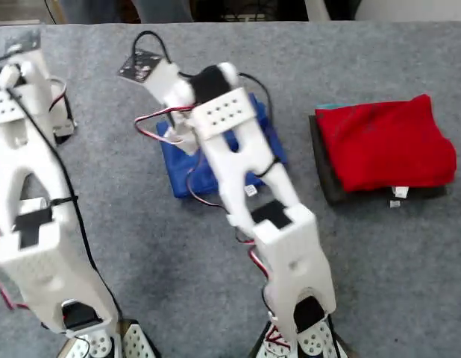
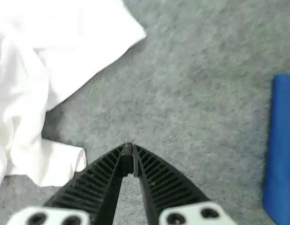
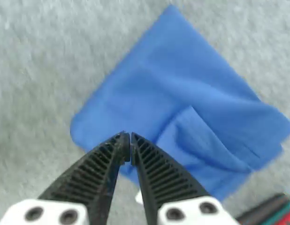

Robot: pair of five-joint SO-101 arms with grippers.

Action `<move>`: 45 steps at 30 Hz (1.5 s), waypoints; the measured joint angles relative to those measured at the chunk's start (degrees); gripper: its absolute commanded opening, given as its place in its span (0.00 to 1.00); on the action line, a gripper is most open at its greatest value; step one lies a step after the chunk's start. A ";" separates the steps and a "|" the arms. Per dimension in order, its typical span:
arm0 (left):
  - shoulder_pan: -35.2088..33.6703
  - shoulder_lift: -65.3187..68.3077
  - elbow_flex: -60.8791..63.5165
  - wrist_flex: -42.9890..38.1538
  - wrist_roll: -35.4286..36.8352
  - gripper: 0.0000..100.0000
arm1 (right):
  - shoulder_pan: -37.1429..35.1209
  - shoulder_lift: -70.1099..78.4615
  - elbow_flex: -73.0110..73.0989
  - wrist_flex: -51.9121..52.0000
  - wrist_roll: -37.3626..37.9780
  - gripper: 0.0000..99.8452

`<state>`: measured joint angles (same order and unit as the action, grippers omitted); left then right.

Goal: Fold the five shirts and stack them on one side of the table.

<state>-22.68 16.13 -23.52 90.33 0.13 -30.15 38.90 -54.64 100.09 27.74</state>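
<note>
The right gripper, tips together, hangs over the blue shirt. A red shirt lies at its three o'clock. The left gripper, likewise pressed together, sits near a white shirt.

The table carries a grey cover, rough and a little fuzzy, like felt or thin carpet; in the high view it reaches almost to the far edge. The same grey cover lies under the left fingers and spreads beyond their tips; beyond the tips of the right fingers lies the blue shirt. Behind the far edge of the table there is a narrow dark strip of the room, with a pale shape at one end; what these are I cannot tell. The light is soft and even; shadows on the cover are faint.
</note>
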 measured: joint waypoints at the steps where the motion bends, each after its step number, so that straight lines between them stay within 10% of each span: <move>1: -0.62 -2.73 5.63 -2.81 0.44 0.03 | -0.09 2.73 -2.11 0.00 -0.79 0.01; 11: -2.73 -23.91 49.32 -25.41 1.32 0.03 | 7.21 22.15 -15.82 0.35 -2.02 0.01; 22: -1.76 -27.25 50.90 -27.43 1.23 0.03 | 18.11 20.84 -11.16 0.62 -2.02 0.01; 35: 1.23 -27.34 50.90 -30.95 1.23 0.03 | 29.98 -21.01 43.16 0.62 2.11 0.01; 45: 10.99 -25.76 50.90 -30.95 1.23 0.03 | 23.47 -27.60 29.71 -4.31 -0.09 0.01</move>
<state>-11.69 -9.63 27.38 59.38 1.36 -6.68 11.30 -24.92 95.78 27.65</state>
